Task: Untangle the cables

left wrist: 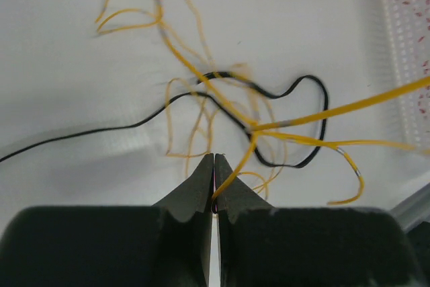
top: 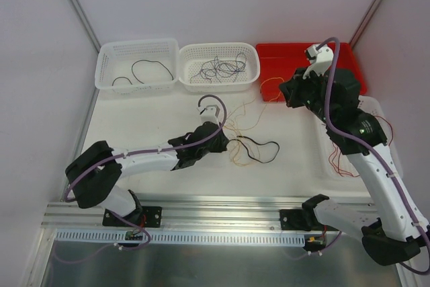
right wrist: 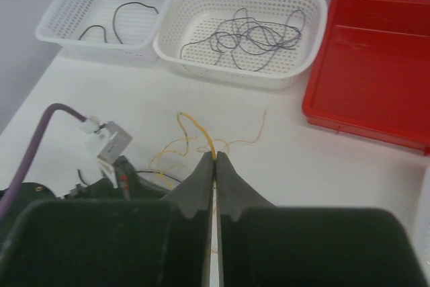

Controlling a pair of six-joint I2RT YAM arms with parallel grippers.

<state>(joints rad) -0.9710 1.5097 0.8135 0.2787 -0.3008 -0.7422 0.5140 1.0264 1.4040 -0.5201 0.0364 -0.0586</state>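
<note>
A tangle of yellow cables (left wrist: pixel 201 78) and one black cable (left wrist: pixel 295 126) lies on the white table ahead of my left gripper (left wrist: pixel 214 156). That gripper is shut, with a yellow strand (left wrist: pixel 232 173) pinched between its pads. In the top view the left gripper (top: pixel 226 140) sits at the tangle's (top: pixel 250 147) left edge. My right gripper (right wrist: pixel 215 156) is shut on the end of another yellow cable (right wrist: pixel 201 129), raised above the table near the red tray's corner (top: pixel 285 92). Yellow strands (top: pixel 248 109) run from it down toward the tangle.
Three bins line the back: a white basket (top: pixel 107 78) with a black cable (top: pixel 151 65), a white basket (top: pixel 252 75) with purple-grey cables (top: pixel 218 68), and a red tray (top: pixel 272 55). Red cables (top: pixel 341 165) lie under the right arm.
</note>
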